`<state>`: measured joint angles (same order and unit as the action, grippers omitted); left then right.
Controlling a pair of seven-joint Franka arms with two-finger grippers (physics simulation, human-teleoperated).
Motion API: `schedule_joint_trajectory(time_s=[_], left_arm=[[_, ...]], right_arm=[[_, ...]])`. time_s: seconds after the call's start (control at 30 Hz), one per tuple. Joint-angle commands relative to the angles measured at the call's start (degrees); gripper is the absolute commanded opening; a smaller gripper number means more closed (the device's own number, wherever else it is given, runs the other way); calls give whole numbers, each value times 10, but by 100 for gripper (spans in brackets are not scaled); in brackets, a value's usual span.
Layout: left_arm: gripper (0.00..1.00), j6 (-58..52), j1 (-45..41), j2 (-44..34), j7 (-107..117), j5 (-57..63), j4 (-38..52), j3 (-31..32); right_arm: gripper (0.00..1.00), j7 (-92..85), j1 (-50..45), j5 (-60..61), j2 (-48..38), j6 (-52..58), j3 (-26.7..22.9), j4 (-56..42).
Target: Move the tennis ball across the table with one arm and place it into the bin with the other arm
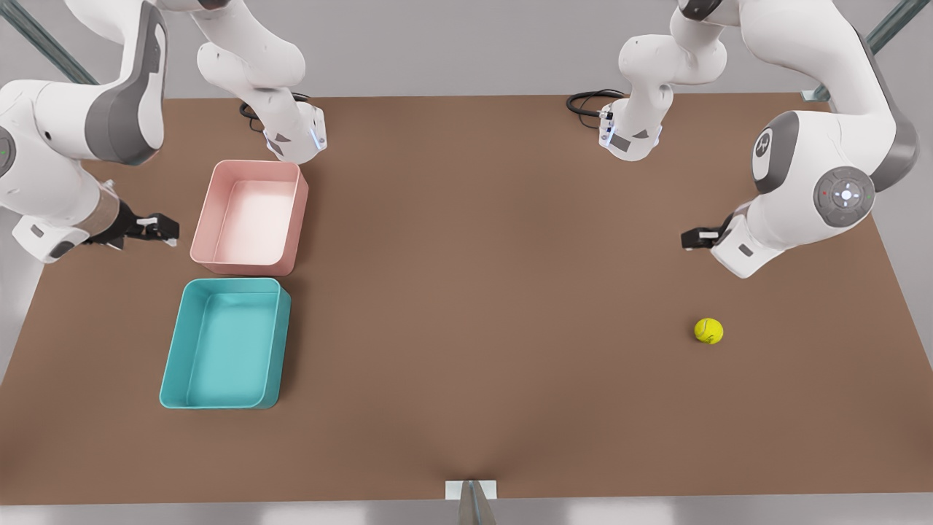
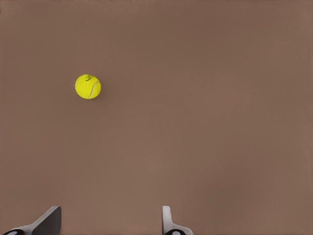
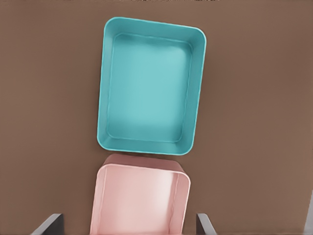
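2 trays sit at the front view's left of the table (image 1: 466, 292): the teal bin (image 1: 224, 344) nearer, the pink tray (image 1: 251, 216) just beyond. The right gripper (image 1: 157, 230) hovers beside them, fingers apart. At the front view's right, the tennis ball (image 1: 708, 330) rests on the table near the left gripper (image 1: 696, 238), fingers apart, empty.

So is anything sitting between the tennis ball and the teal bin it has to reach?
Nothing visible. Bare table lies between the tennis ball and the teal bin. The pink tray sits behind the bin, off that path. The left tool hangs open near the ball; the right tool, also open, waits by the trays.
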<state>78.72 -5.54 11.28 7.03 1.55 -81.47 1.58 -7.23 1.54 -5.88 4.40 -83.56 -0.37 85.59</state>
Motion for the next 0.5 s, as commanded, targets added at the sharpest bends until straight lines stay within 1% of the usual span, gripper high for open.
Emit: schedule_joint_trajectory(time_s=[0.0, 0.1, 0.13, 0.17, 0.2, 0.23, 0.3, 0.37, 0.4, 0.47], left_arm=[[100, 30, 0, 0, 20, 0, 0, 0], [100, 23, 0, 0, 20, 0, -1, -1], [60, 24, 0, 2, 10, 0, -1, -1], [21, 29, 3, 19, -98, -1, -1, -19], [21, 72, 10, 44, -263, -3, -1, -50], [21, 123, 36, 79, -498, -6, 4, -66], [21, 236, 90, 146, -884, -6, 4, -67], [21, 274, 134, 189, -1067, -7, 4, -67], [21, 275, 147, 205, -1115, -8, 1, -66], [21, 350, 165, 247, -1188, -16, -3, -66]], right_arm=[[100, 71, 2, -1, -3, -13, 0, 1], [100, 75, 2, -1, -4, -12, 0, 2], [100, 75, 3, 0, -8, -11, -2, 10], [100, 75, 3, 0, -11, -13, -2, 14], [100, 74, 3, 0, -11, -13, -2, 14], [100, 70, 3, 0, -11, -13, -2, 14], [100, 69, 1, 0, -7, -13, -2, 19], [100, 69, -3, 0, 8, -13, -8, 17], [100, 69, -1, 4, 16, -13, -8, 13], [100, 69, 5, 9, 19, -13, -9, 17]])
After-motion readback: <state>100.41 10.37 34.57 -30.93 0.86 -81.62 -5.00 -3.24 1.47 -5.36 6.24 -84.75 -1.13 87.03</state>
